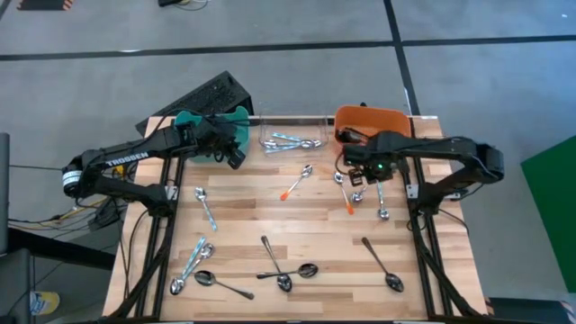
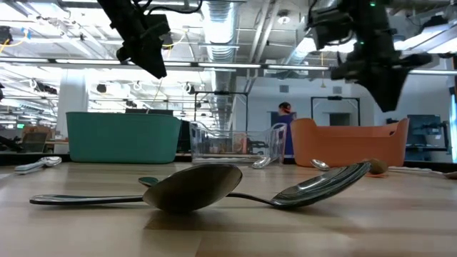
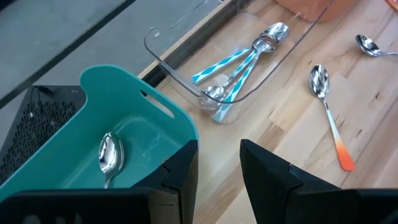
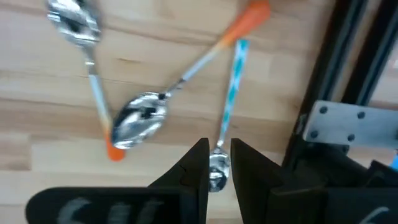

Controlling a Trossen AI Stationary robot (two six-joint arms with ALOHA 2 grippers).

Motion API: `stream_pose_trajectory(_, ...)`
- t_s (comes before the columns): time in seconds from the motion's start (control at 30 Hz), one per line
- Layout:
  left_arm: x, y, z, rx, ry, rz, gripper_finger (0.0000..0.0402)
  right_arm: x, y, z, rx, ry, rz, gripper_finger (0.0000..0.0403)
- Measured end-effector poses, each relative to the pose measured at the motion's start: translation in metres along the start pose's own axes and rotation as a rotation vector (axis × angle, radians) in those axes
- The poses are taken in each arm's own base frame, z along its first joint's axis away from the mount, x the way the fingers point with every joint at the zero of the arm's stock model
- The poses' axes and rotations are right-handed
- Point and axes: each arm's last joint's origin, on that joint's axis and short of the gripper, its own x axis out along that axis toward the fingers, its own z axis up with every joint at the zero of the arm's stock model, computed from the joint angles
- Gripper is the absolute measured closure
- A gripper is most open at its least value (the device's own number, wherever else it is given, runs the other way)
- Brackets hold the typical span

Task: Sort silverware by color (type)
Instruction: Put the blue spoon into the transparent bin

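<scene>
Wooden tabletop [image 1: 315, 225], butcher-block planks, on a black frame. Three bins along the far edge: teal bin [image 1: 236, 126] toward the far left, clear bin [image 1: 292, 130] in the middle, orange bin [image 1: 382, 120] toward the far right.

Left arm reaches over the far-left corner. Left gripper [image 3: 217, 168] hangs above the teal bin's rim, fingers set a narrow gap apart, nothing between them. One spoon [image 3: 110, 155] with a shiny bowl lies inside the teal bin; its handle colour can't be made out.

Right arm is over the far-right part of the tabletop, just in front of the orange bin. Right gripper [image 4: 217, 163] has its fingers nearly together, and the bowl of a teal-striped spoon [image 4: 231, 93] lies well below the tips; the handle lies flat on the wood. It isn't gripped.

Silverware: small spoons, mirror-bright metal bowls, thin handles.
- Clear bin: a few teal-handled spoons [image 3: 239, 59] bunched together.
- Mid-tabletop near the far edge: orange-tipped spoon [image 1: 297, 182], lying at an angle.
- Under the right gripper: two orange-tipped spoons [image 4: 155, 112] crossing at one's bowl.
- Left side: one teal spoon [image 1: 205, 205]; a teal pair [image 1: 193, 261] near the near-left corner.
- Near edge: dark-handled spoons – one [image 1: 220, 283] beside the teal pair, two crossed [image 1: 281, 268] mid-edge, one [image 1: 383, 265] toward the near-right corner.
</scene>
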Motion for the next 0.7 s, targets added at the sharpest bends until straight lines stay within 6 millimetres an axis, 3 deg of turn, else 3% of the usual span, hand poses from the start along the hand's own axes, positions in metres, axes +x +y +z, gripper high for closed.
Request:
stream_pose_trajectory(0.4, 0.000, 0.000, 0.000, 0.000, 0.000, 0.000, 0.0294, 0.040, -0.013, -0.029, 0.057, 0.091, 0.004, 0.0315)
stream_pose_trajectory(0.7, 0.000, 0.000, 0.000, -0.001, -0.002, 0.001, 0.0294, 0.080, -0.017, -0.032, 0.103, 0.114, 0.020, 0.0315)
